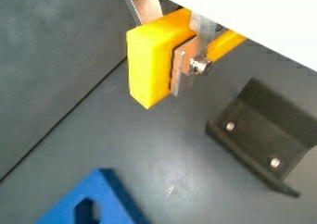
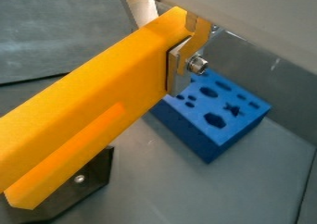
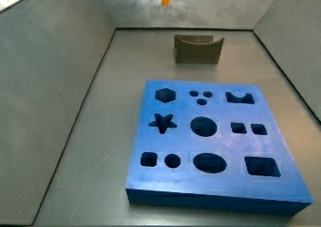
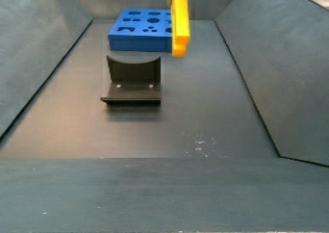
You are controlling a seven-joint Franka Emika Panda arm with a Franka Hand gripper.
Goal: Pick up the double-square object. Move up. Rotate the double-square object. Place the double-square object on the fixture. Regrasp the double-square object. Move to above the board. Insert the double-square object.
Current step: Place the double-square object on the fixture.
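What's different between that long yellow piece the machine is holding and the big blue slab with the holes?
The double-square object is a long, narrow yellow-orange bar; the board is a wide, flat blue slab. The bar hangs sideways in the air, clamped between the fingers of the tool, while the board lies flat on the floor. The board's top has dark cut-out shapes; the bar's visible faces look plain. Both are solid-coloured, straight-edged blocks.

Grey floor (image 3: pixel 88 128) bearing board (image 3: pixel 213 142), fixture (image 3: pixel 196 49).

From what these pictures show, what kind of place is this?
Probably a robot test cell: grey walled enclosure, blue board with shaped holes, dark fixture, and the tool holding the yellow double-square object above the floor.
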